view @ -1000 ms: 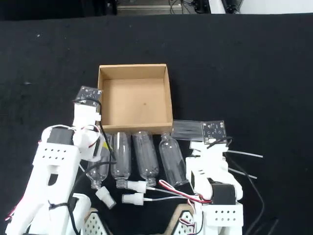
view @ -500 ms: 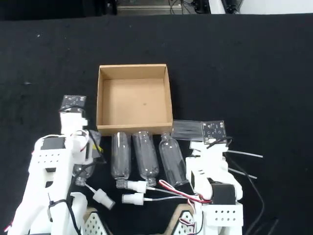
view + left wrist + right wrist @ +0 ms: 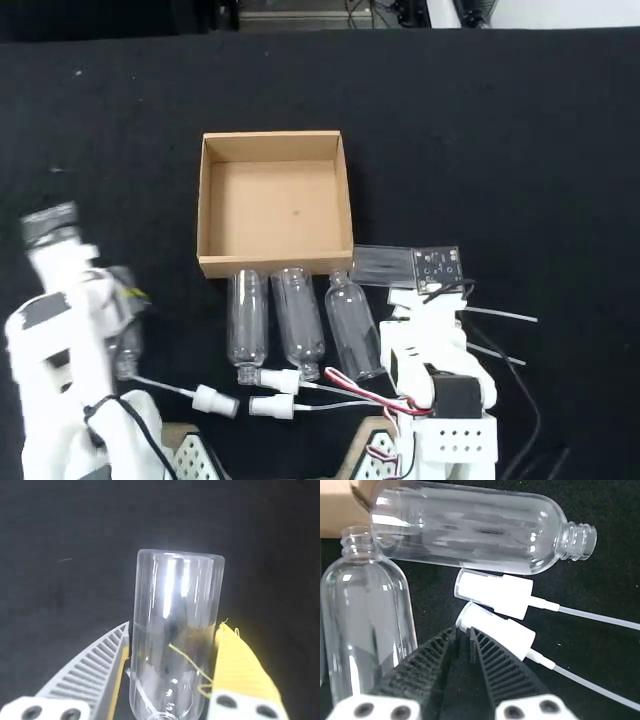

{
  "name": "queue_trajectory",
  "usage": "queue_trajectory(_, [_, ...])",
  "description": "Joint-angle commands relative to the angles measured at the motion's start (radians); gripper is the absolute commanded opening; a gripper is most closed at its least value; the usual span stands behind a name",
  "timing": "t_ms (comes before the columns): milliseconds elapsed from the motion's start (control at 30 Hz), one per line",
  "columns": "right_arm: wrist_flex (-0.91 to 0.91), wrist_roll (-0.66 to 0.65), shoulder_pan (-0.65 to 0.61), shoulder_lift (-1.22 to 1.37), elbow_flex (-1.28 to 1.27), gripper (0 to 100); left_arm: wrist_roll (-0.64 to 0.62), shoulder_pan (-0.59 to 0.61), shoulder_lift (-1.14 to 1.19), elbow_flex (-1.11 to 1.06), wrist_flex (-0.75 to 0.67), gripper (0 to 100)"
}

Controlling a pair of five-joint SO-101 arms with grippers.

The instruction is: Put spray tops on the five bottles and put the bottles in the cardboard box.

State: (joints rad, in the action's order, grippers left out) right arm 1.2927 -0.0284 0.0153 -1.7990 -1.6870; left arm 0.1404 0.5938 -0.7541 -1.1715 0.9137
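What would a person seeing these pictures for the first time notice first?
The open cardboard box sits in the middle of the black table. Three clear bottles lie side by side on its near side, white spray tops loose by their necks. At far left, the left claw grips another bottle.

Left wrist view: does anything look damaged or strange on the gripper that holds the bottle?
Yes. A loose yellow thread hangs from the yellow finger pad and curls across the clear bottle. The pad's edge looks frayed where the thread starts. The bottle itself shows no crack that I can see.
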Motion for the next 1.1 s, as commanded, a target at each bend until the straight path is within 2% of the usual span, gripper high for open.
queue_trajectory(0, [0.014,-0.005,-0.009,-0.094,0.004,1.1,-0.11,0.231,-0.006,0.059,-0.058,25])
queue_trajectory(67, [0.014,-0.005,-0.009,-0.094,0.004,1.1,-0.133,0.275,-0.008,0.085,-0.055,25])
queue_trajectory(133, [0.014,-0.005,-0.009,-0.094,0.004,1.1,-0.106,0.289,-0.005,0.119,-0.021,25])
queue_trajectory(267, [0.014,-0.005,-0.009,-0.094,0.004,1.1,0.031,0.285,0.0,0.197,0.103,35])
queue_trajectory(467, [0.014,-0.005,-0.009,-0.094,0.004,1.1,0.287,0.278,0.002,0.323,0.12,36])
queue_trajectory(533, [0.014,-0.005,-0.009,-0.094,0.004,1.1,0.48,0.282,-0.005,0.364,0.124,36])
queue_trajectory(633, [0.014,-0.005,-0.009,-0.094,0.004,1.1,0.91,0.328,-0.009,0.372,0.124,36])
queue_trajectory(700, [0.014,-0.005,-0.009,-0.094,0.004,1.1,1.102,0.355,-0.002,0.38,0.117,33])
queue_trajectory(867, [0.014,-0.005,-0.009,-0.094,0.004,1.1,1.258,0.39,0.002,0.367,0.04,25])
queue_trajectory(967, [0.014,-0.005,-0.009,-0.094,0.004,1.1,1.439,0.437,-0.002,0.305,-0.014,28])
queue_trajectory(1067, [0.014,-0.005,-0.009,-0.094,0.004,1.1,1.574,0.484,-0.009,0.189,-0.1,35])
